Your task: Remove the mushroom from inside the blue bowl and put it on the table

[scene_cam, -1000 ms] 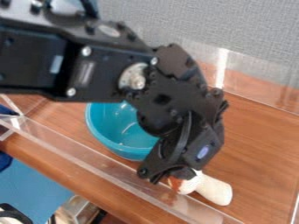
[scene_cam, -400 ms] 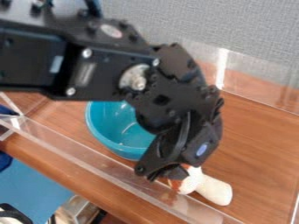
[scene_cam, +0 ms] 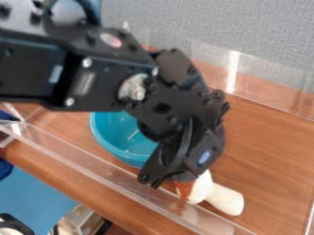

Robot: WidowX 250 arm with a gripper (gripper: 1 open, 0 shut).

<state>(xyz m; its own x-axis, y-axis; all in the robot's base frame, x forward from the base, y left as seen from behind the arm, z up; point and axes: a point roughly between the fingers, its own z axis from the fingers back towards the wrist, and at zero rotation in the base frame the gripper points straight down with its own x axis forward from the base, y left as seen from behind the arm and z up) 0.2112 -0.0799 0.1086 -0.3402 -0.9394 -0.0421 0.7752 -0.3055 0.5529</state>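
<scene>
Mushroom: the small toy mushroom (scene_cam: 221, 196) is seen on the table (scene_cam: 271, 147), outside the bowl, tipped on its side; the thick cream stem is pointed toward the lower right, and part of the orange-brown cap is hidden by the gripper.

Gripper: the dark gripper (scene_cam: 168, 176) is held right over the cap end, its tips aimed down and toward the near side. Whether the cap is touched cannot be told from this angle. The two fingers are seen parted; nothing is seen clamped between them, though the far side is blocked from sight.

Bowl: the blue bowl (scene_cam: 113, 137) is set upright just beside the gripper, behind and to the left in the view, with part of its rim and inside covered by the arm. No mushroom is seen in the part left uncovered.

Wall: the clear acrylic wall (scene_cam: 103, 172) is run along the near edge, close to the mushroom.

Step in hand: the approach to the grasp is judged to be under way.

Next move: a straight, slow lowering is called for, so that the cap can be gripped and neither the bowl nor the wall is knocked.
</scene>
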